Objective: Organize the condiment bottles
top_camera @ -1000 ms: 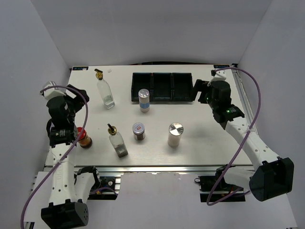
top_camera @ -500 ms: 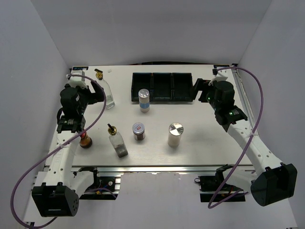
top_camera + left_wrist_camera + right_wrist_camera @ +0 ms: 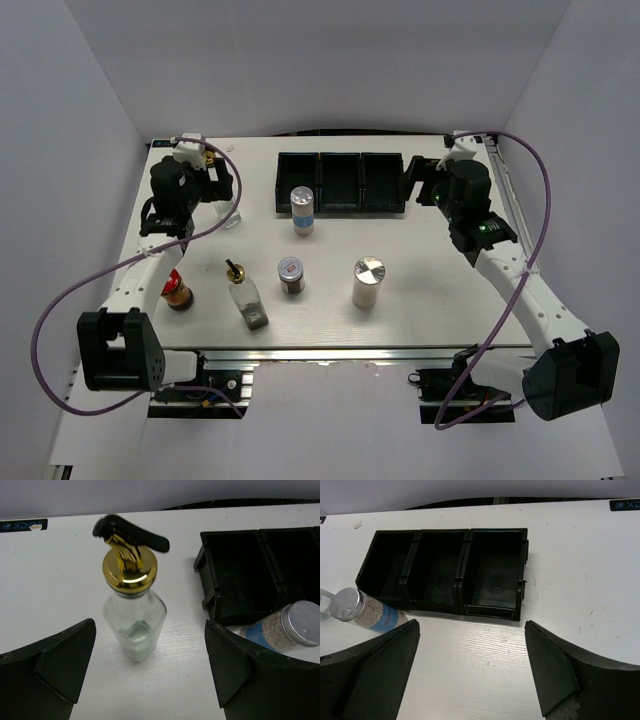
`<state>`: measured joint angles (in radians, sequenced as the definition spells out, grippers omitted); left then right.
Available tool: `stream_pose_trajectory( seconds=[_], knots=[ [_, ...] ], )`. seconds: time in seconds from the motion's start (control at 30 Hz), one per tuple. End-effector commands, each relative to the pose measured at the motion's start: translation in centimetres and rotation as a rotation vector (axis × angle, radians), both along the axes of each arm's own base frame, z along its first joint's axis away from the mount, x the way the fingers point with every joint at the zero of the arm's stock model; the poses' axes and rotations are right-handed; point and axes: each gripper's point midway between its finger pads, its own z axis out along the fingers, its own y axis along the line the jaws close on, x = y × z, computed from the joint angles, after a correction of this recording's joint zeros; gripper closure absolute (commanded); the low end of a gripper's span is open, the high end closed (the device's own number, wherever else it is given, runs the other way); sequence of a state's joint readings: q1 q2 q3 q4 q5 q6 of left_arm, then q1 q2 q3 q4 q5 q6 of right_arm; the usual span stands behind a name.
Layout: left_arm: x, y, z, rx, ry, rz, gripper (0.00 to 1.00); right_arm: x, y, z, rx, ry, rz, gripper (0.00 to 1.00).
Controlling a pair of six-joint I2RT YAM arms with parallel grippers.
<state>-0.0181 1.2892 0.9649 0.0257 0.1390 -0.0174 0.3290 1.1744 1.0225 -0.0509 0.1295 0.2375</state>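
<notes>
Left wrist view: the left gripper [image 3: 150,662] is spread wide, its fingers either side of a clear glass cruet [image 3: 134,625] and not touching it. The cruet stands upright on the table [image 3: 50,580], left of the black three-compartment tray [image 3: 212,597]. It is judged light, smooth and breakable, and is best gripped across the flat body, not the gold-black pourer [image 3: 129,550]. The blue-labelled shaker [image 3: 280,630] stands just before the tray. The right gripper [image 3: 472,665] is released, empty.

Before you, two cruets [image 3: 134,630] [image 3: 245,296], one shaker [image 3: 302,210], one white cylinder [image 3: 367,283], one red-capped jar [image 3: 178,292], one brown jar [image 3: 291,276], one three-bin tray [image 3: 319,180]
</notes>
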Motion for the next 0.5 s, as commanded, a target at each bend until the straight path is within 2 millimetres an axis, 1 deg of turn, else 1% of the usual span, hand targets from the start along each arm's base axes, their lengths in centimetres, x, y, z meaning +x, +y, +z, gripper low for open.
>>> stream_pose_trajectory(
  seconds=[0.0, 0.03, 0.07, 0.17, 0.2, 0.27, 0.37, 0.47],
  knots=[
    [2.1, -0.1, 4.2, 0.009, -0.138, -0.013, 0.02, 1.2, -0.5, 3.3, -0.008, -0.091, -0.025, 0.11],
    [2.8, -0.2, 3.5, 0.003, -0.126, -0.008, 0.02, 1.3, -0.6, 3.3, -0.010, -0.090, -0.027, 0.11],
    [3.3, 0.0, 3.7, 0.001, -0.130, -0.002, 0.02, 1.4, -0.6, 3.2, -0.014, -0.089, -0.028, 0.11],
    [4.7, -0.1, 2.9, -0.001, -0.122, -0.004, 0.02, 1.8, -0.6, 3.2, -0.024, -0.089, -0.029, 0.11],
    [4.9, -0.2, 2.9, -0.002, -0.121, -0.009, 0.03, 1.9, -0.7, 3.1, -0.028, -0.087, -0.033, 0.11],
    [5.4, -0.4, 2.1, 0.006, -0.101, -0.018, 0.04, 2.1, -0.9, 3.0, -0.038, -0.087, -0.039, 0.10],
    [5.8, -0.5, 1.7, 0.008, -0.100, -0.025, 0.12, 2.3, -1.6, 2.8, -0.058, -0.085, -0.069, 0.11],
    [6.0, -0.8, 1.7, 0.012, -0.111, -0.025, 0.23, 2.4, -1.9, 2.7, -0.079, -0.085, -0.083, 0.11]
  ],
)
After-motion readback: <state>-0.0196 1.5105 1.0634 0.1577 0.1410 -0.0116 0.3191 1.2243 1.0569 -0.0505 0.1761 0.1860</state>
